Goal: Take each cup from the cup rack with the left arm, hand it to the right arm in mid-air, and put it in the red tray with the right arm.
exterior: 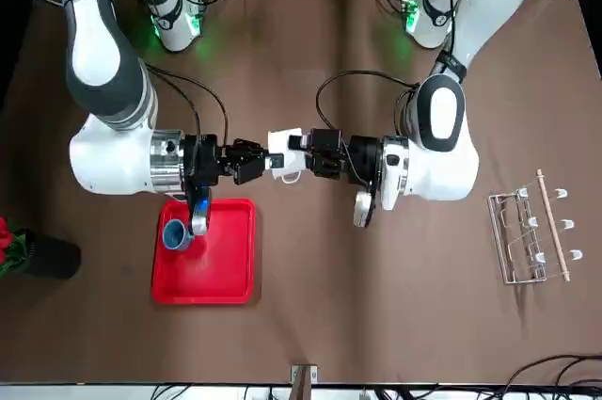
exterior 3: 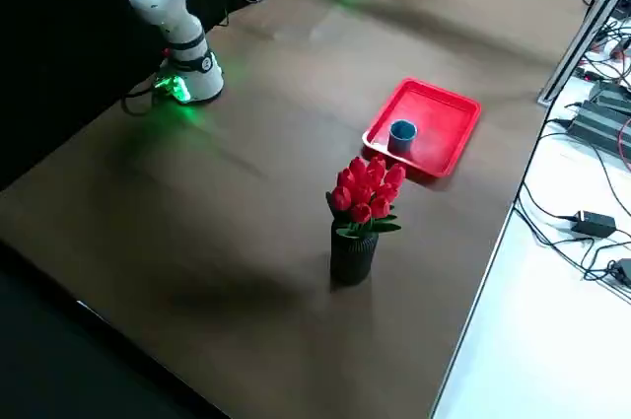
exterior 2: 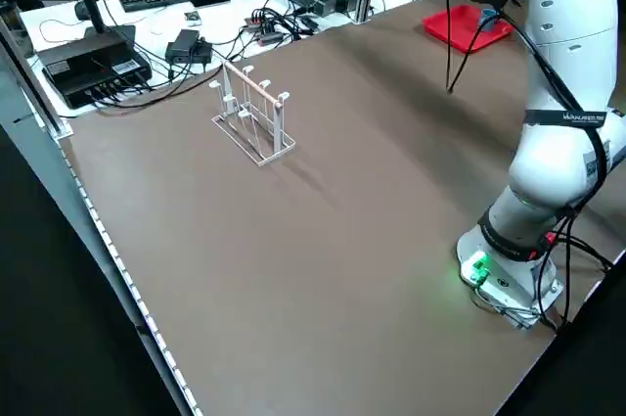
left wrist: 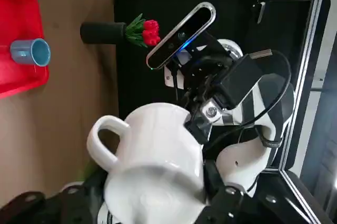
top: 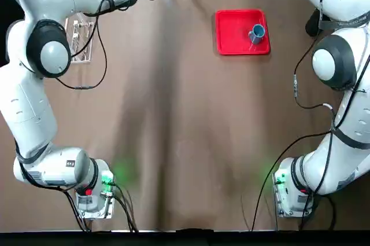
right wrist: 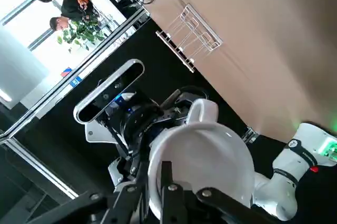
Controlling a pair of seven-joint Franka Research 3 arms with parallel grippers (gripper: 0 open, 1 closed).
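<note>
While the left gripper (exterior: pixel 301 144) is squeezing the white cup (exterior: pixel 281 146) in mid-air, the right gripper (exterior: pixel 270 163) is pinching its side – one finger inside, one outside. Passing it well is needing both arms steady – right holding tight, then left letting go gently.

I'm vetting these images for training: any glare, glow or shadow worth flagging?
Top view: green glow beside both arm bases, soft shadows down the table. Left wrist view: highlights on the white mug. Left side view: faint shadow beside the cup rack.
</note>
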